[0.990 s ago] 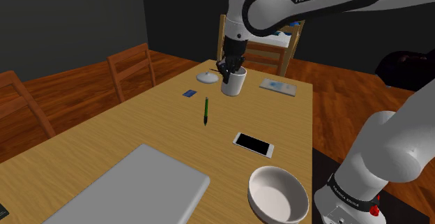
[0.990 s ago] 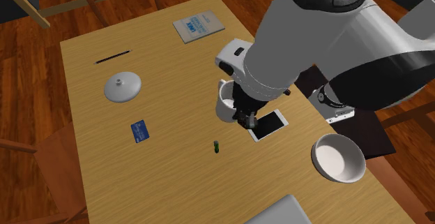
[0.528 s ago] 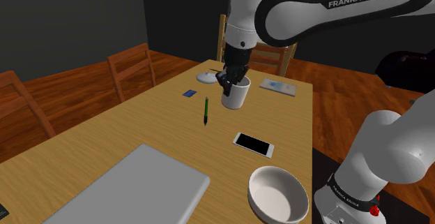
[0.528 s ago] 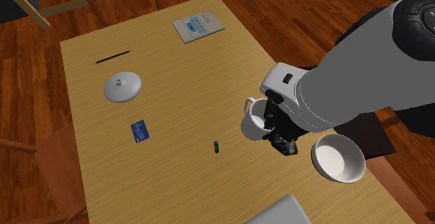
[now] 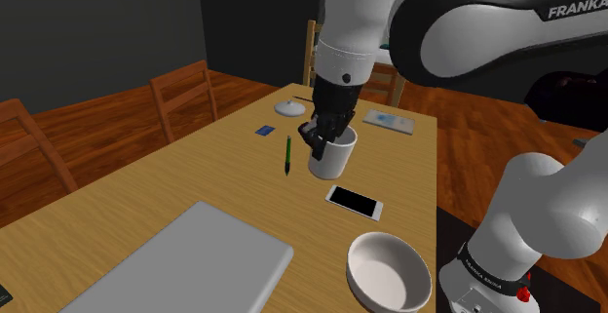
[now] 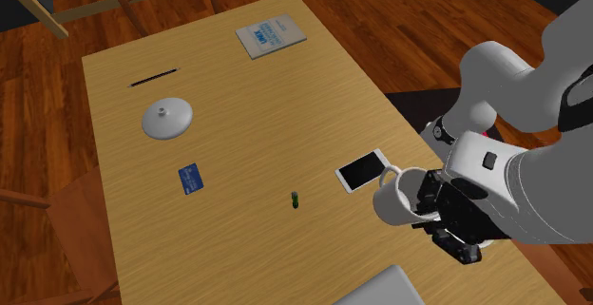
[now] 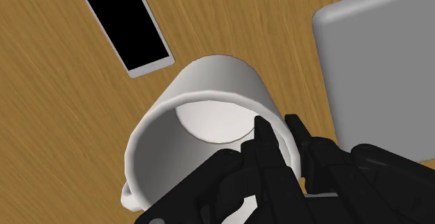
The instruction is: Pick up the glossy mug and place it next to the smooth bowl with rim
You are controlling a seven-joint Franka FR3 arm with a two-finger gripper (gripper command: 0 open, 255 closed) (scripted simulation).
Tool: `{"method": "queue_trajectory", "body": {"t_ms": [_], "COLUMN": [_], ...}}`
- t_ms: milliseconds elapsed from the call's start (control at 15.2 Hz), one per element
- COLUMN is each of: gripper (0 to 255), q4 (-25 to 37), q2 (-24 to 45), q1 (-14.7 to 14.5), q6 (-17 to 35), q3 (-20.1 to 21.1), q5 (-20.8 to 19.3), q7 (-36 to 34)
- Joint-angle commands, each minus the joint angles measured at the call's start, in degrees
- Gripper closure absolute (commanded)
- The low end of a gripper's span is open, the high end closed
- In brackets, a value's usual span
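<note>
The tool clamps the rim of the white mug, aloft between the phone and grey laptop.

Pinching the white mug by its rim with the black gripper; over wooden table, phone near mug, grey slab beside gripper.

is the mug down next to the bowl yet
No, the gripper holds the mug by its rim, and it is still aloft.
</note>
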State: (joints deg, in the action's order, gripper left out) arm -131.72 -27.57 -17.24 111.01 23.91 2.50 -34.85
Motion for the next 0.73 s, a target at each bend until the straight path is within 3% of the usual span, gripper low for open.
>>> {"method": "queue_trajectory", "body": {"t_ms": [0,660], "gripper": [255,255], "q4": [-0.1,4.6], "q2": [-0.3,1.2], "q1": [-0.9,-5.0], "q6": [-0.3,-3.5], "q3": [1.8,13.1], "q5": [0.7,3.8], "q7": [-2.4,-16.5]}}
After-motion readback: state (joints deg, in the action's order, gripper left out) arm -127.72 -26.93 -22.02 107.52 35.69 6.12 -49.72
